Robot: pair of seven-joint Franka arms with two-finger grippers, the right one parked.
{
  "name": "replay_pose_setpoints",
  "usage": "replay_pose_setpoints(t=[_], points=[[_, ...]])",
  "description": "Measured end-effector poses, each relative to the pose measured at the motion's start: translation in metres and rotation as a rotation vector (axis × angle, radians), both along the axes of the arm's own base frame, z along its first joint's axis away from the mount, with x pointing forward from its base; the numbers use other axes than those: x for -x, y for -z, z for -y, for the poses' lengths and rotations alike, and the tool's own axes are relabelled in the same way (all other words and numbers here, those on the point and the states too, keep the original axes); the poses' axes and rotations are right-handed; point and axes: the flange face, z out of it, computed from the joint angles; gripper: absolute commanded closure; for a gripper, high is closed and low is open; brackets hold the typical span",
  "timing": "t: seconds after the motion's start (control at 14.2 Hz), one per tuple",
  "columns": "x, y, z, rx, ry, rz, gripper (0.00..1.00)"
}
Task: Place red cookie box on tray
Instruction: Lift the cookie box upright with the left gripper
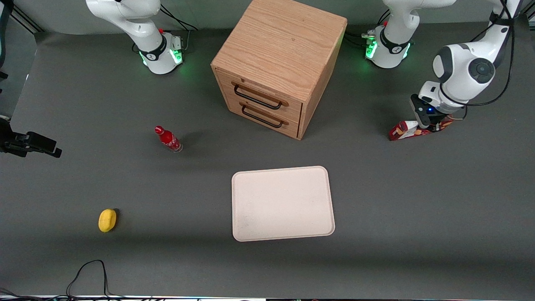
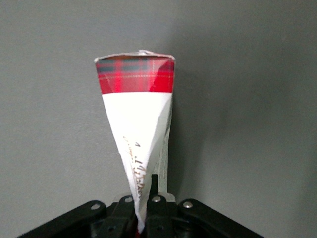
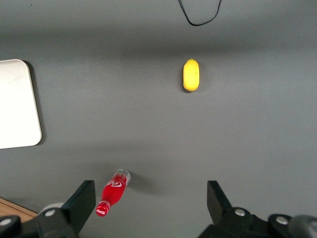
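Grey worktop (image 1: 418, 209) carrying a wooden drawer cabinet (image 1: 278, 62), a cream tray (image 1: 282, 203) nearer the camera than the cabinet, a small red bottle (image 1: 168, 139) and a yellow object (image 1: 107, 220) toward the parked arm's end. The box (image 1: 407, 130) lies toward the working arm's end, well apart from the tray, with the pincer (image 1: 432, 122) closed around its middle. Risk, as judged: gripped near the middle, the long box (image 2: 138, 119) may droop, twist or slip during carry.
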Motion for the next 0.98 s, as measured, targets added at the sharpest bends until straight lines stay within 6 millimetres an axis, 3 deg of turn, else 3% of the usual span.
replay_pose_setpoints(t=[0.14, 0.49, 0.98], points=[[-0.019, -0.023, -0.003, 0.031, -0.051, -0.036, 1.0], [-0.078, -0.114, 0.0, 0.041, -0.227, -0.044, 1.0], [-0.142, -0.252, 0.075, 0.019, -0.57, -0.064, 1.0]])
